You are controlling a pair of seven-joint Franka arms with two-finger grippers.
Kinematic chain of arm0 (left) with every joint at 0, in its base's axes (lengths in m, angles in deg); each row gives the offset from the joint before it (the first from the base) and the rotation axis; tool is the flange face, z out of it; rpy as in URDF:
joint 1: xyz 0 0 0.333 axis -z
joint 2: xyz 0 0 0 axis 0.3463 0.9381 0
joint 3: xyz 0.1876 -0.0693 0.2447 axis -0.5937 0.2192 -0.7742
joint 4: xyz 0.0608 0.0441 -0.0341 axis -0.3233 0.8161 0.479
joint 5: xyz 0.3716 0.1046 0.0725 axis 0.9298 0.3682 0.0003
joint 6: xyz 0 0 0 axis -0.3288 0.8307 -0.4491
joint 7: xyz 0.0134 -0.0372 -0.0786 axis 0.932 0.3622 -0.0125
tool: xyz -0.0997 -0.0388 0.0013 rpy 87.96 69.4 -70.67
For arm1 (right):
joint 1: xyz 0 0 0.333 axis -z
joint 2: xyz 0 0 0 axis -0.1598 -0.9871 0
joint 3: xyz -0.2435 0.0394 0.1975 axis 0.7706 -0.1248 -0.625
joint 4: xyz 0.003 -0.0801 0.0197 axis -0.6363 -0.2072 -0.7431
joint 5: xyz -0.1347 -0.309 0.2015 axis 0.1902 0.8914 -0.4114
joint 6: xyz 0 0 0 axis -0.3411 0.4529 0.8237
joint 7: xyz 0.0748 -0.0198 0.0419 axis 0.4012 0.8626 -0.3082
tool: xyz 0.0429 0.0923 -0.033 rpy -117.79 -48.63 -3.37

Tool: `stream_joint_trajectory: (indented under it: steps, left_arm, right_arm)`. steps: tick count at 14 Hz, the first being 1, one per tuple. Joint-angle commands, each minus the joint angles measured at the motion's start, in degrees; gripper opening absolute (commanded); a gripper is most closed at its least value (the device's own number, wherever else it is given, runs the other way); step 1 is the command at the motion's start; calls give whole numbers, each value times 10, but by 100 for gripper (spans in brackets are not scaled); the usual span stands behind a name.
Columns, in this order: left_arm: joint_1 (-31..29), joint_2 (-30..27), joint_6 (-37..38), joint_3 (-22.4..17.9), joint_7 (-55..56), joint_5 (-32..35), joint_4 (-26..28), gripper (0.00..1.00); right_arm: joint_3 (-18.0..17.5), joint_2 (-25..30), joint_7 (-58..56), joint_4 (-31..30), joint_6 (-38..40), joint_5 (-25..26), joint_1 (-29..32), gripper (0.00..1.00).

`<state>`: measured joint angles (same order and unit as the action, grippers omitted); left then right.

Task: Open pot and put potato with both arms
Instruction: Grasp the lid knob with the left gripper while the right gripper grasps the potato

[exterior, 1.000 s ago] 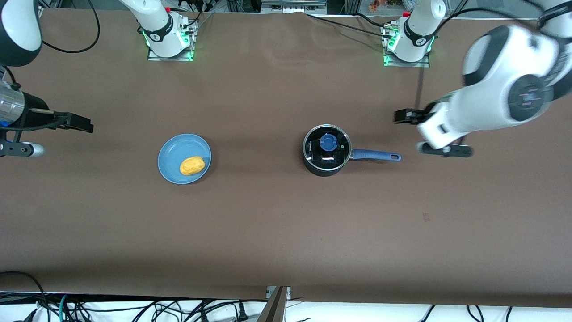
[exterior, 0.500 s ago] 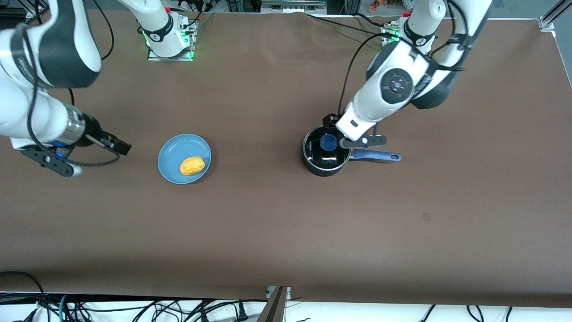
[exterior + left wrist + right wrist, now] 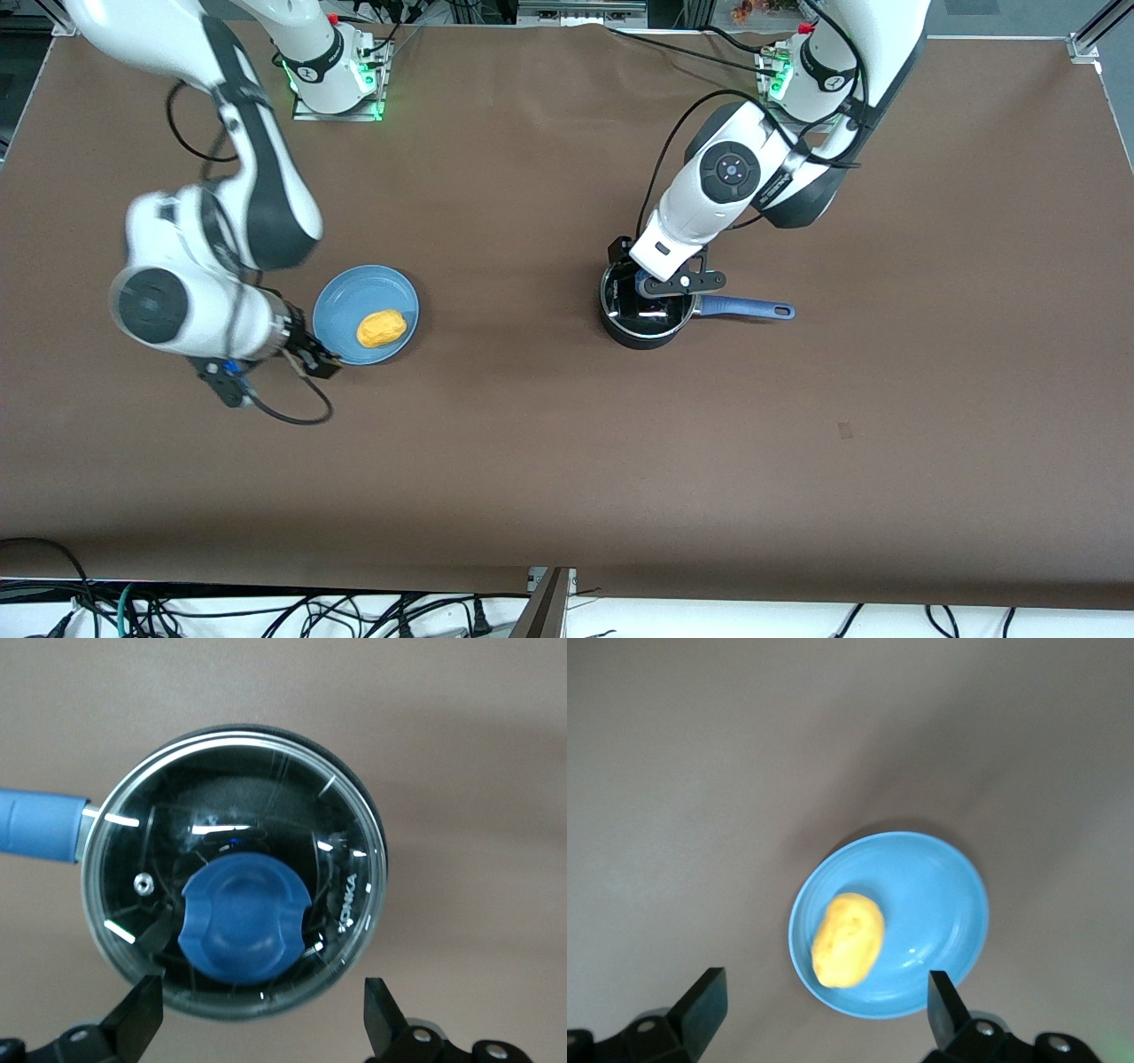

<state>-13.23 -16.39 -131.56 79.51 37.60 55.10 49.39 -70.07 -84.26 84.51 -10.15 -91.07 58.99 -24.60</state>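
Approach step: my left end effector (image 3: 257, 1014) hangs spread over the lid's knob (image 3: 244, 918), my right end effector (image 3: 819, 1005) spread beside the potato (image 3: 847, 939); next I must descend and pinch.

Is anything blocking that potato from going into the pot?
Yes: the glass lid still sits on the pot. The left claw is open above its blue knob. The potato lies on the plate.

Potato (image 3: 848, 939) on blue plate (image 3: 939, 904) — fingers (image 3: 702, 1001) spread.
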Motion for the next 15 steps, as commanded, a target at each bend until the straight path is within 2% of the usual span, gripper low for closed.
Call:
stream_joint_trajectory:
  steps: [1, 3, 7, 8, 10, 13, 14, 15]
  left_arm:
    - [6, 20, -7, -4, 10, 31, -16, 100]
    - [6, 36, -6, -5, 9, 42, -34, 100]
    - [6, 61, -6, -8, 10, 79, -50, 99]
    - [6, 64, -6, -8, 10, 91, -50, 86]
    - [6, 64, -3, -7, 9, 93, -50, 74]
    - [6, 64, 1, -7, 9, 93, -50, 70]
    - [6, 64, 1, -7, 8, 93, -48, 66]
    - [6, 64, 1, -7, 8, 93, -48, 58]
  right_arm:
    - [2, -4, 43, -43, -58, -5, -4, 100]
    - [2, -4, 74, -76, -102, -4, -19, 100]
    - [2, -5, 130, -112, -137, -3, -33, 100]
    - [2, -5, 148, -129, -150, -3, -37, 100]
    - [2, 3, 156, -155, -157, -2, -42, 100]
    - [2, 21, 179, -202, -189, -2, -51, 100]
    - [2, 22, 181, -209, -200, -3, -51, 100]
    - [2, 23, 193, -214, -207, -2, -51, 100]
